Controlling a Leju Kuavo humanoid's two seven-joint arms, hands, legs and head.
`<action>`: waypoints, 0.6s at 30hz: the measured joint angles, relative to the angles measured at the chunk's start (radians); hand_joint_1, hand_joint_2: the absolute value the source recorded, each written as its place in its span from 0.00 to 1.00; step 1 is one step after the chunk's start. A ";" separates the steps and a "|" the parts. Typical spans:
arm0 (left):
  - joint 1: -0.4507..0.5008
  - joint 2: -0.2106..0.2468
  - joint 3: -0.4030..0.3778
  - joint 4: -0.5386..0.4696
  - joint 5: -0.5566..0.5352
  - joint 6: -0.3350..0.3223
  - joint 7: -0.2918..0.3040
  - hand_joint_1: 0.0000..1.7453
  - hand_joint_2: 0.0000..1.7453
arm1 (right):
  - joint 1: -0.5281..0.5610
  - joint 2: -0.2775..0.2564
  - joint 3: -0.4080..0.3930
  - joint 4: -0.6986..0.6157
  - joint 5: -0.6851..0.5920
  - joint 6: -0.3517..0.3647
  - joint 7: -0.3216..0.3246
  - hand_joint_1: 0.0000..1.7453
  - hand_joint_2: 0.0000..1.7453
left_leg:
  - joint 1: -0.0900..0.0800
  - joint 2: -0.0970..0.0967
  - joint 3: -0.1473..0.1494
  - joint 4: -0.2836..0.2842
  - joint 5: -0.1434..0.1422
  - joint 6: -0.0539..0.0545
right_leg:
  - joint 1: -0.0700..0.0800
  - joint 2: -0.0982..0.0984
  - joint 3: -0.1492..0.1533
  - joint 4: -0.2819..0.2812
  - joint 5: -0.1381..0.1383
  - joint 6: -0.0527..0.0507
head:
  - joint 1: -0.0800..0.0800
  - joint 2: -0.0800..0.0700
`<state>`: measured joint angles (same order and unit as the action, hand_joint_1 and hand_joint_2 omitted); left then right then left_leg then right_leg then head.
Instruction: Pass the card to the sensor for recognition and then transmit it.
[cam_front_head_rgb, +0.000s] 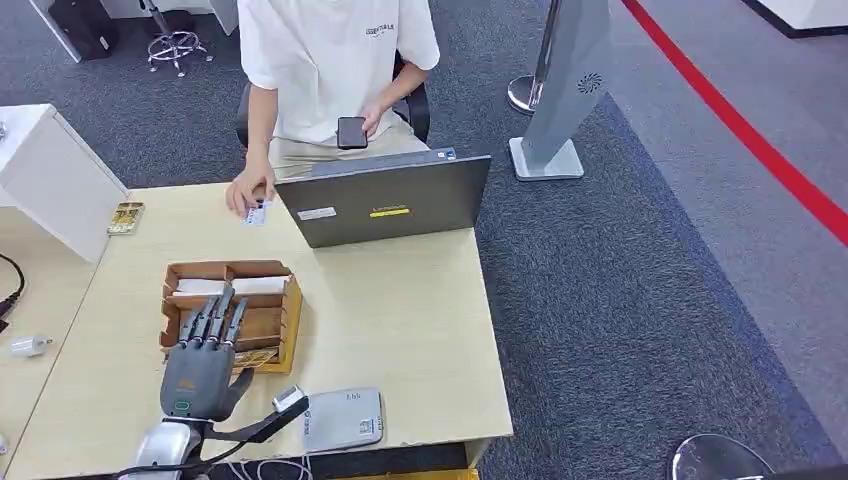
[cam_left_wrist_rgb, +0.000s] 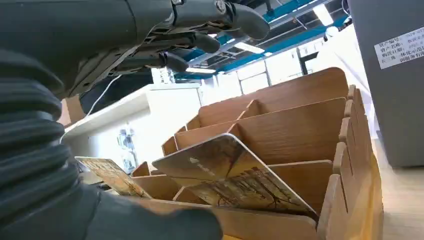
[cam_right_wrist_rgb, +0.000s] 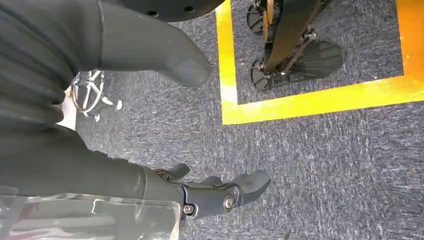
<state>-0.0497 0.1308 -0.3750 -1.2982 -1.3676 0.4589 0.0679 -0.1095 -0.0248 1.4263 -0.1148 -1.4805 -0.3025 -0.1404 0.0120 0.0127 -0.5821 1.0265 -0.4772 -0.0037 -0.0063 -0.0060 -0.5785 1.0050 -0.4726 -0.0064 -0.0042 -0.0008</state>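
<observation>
The fingers of the left hand are stretched forward and slightly apart over the near compartments of the wooden card holder, holding nothing; in the left wrist view they hang above the slots without touching any card. The card to be taken leans tilted in a near slot of the holder, patterned in gold and brown, with a second card lying in the slot beside it. The right hand hangs beside the body over grey carpet, its fingers open and extended with nothing in them. Judged from this, the task is at its opening step: no card has been picked, none has been shown to the sensor (taken to be the flat grey reader at the near edge of the table, right of the left hand), and the handover remains. The table is pale wood; a grey laptop stands open at its far edge, and a person in a white shirt sits behind it, one hand resting on a small white card at the far left of the table, the other holding a dark phone. The floor is grey carpet with a red line at far right; a grey stand rises beyond the table.
</observation>
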 joint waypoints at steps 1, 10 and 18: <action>0.000 0.000 0.000 0.000 0.005 -0.002 0.000 1.00 1.00 | 0.000 0.000 0.000 0.000 0.001 0.000 0.000 0.00 1.00 | 0.000 0.000 0.000 0.000 0.000 0.000 | 0.000 0.000 0.000 0.000 0.000 0.000 | 0.000 0.000; 0.002 0.002 0.002 0.000 0.022 -0.006 -0.013 1.00 1.00 | 0.000 0.000 0.005 0.000 0.000 0.000 0.000 0.00 1.00 | 0.000 0.000 0.000 0.000 0.000 0.000 | 0.000 0.000 0.000 0.000 0.000 0.000 | 0.000 0.000; 0.010 0.002 0.003 0.000 0.033 -0.008 -0.019 1.00 1.00 | 0.000 0.000 0.006 0.000 -0.003 0.000 0.000 0.00 1.00 | 0.000 0.000 0.000 0.000 0.000 0.000 | 0.000 0.000 0.000 0.000 0.000 0.000 | 0.000 0.000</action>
<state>-0.0396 0.1331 -0.3723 -1.2982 -1.3344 0.4513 0.0484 -0.1097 -0.0248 1.4321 -0.1148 -1.4832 -0.3025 -0.1404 0.0120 0.0126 -0.5823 1.0265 -0.4773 -0.0037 -0.0063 -0.0061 -0.5785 1.0050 -0.4726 -0.0063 -0.0042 -0.0008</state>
